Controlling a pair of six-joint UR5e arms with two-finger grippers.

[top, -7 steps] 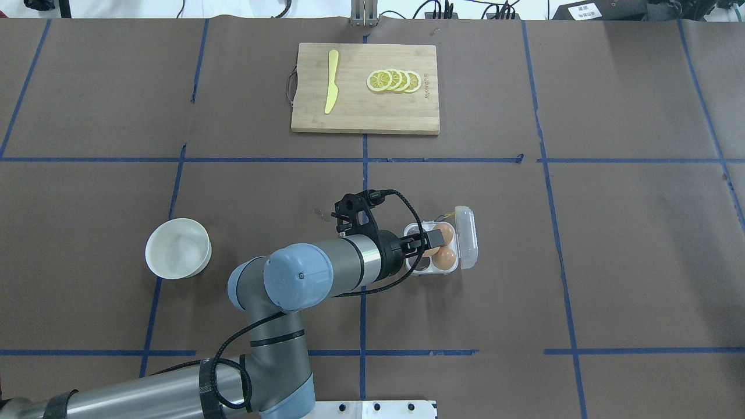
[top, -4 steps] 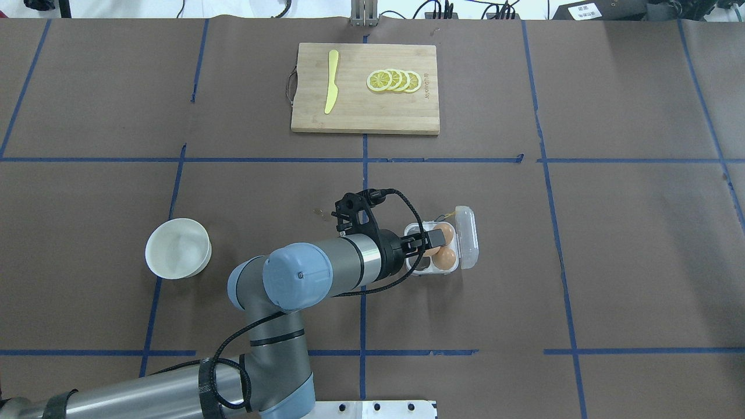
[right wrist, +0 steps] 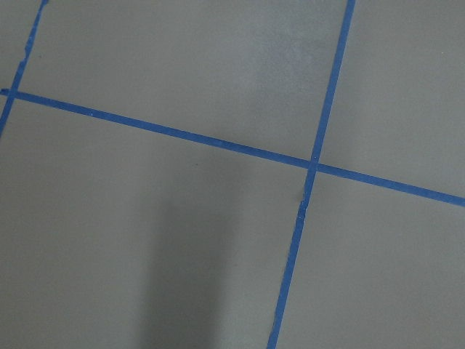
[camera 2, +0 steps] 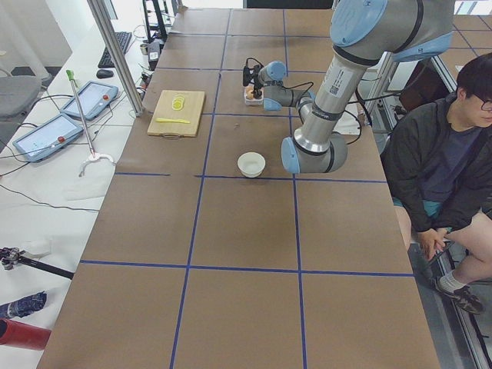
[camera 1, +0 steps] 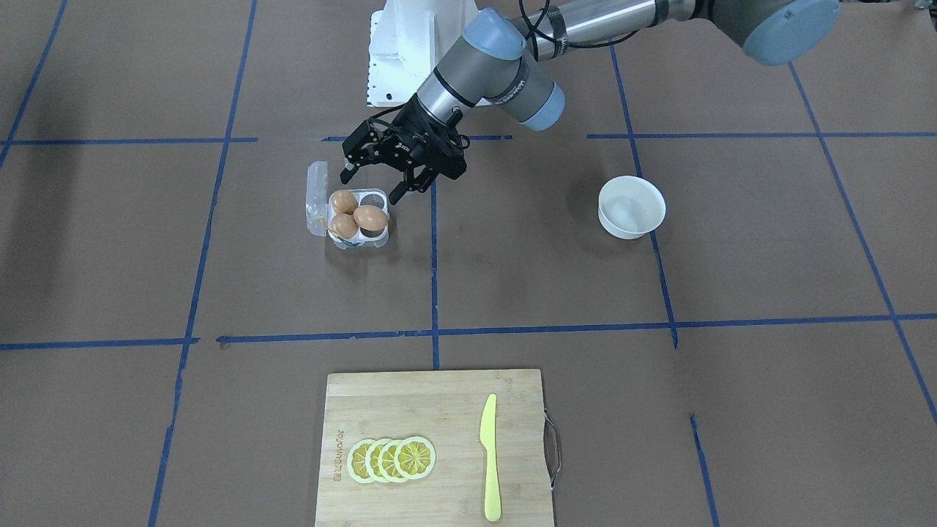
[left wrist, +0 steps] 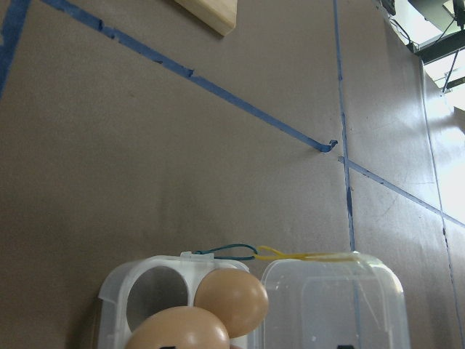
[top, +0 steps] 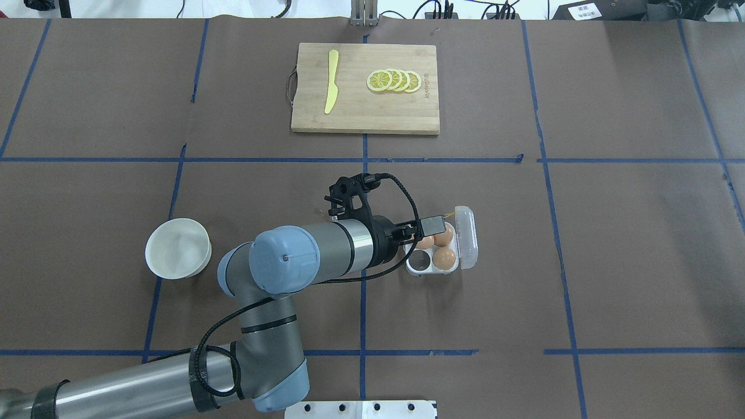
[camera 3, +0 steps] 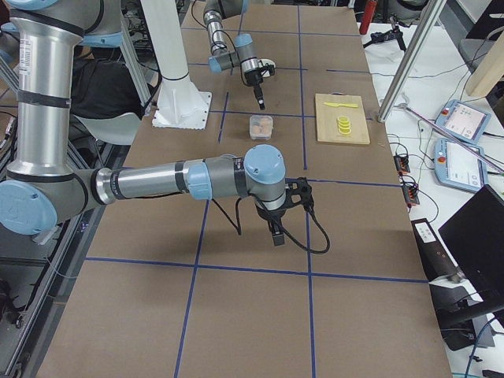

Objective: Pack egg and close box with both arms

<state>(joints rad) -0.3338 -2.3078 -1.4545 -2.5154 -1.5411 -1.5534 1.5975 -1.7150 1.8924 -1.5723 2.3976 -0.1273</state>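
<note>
Left gripper (camera 1: pixel 373 183) hovers just above the box (camera 1: pixel 373 196) at its robot-side edge, jaws spread wide, nothing between them. The egg (camera 1: pixel 370 217) sits in the box, in the cup away from the lid (camera 1: pixel 316 192) and farther from the robot. Two more eggs (camera 1: pixel 342 202) fill the lid-side cups, and the lid stands open. Right gripper (camera 3: pixel 274 233) hangs well apart from the box; whether its jaws are spread or closed, cannot tell.
</note>
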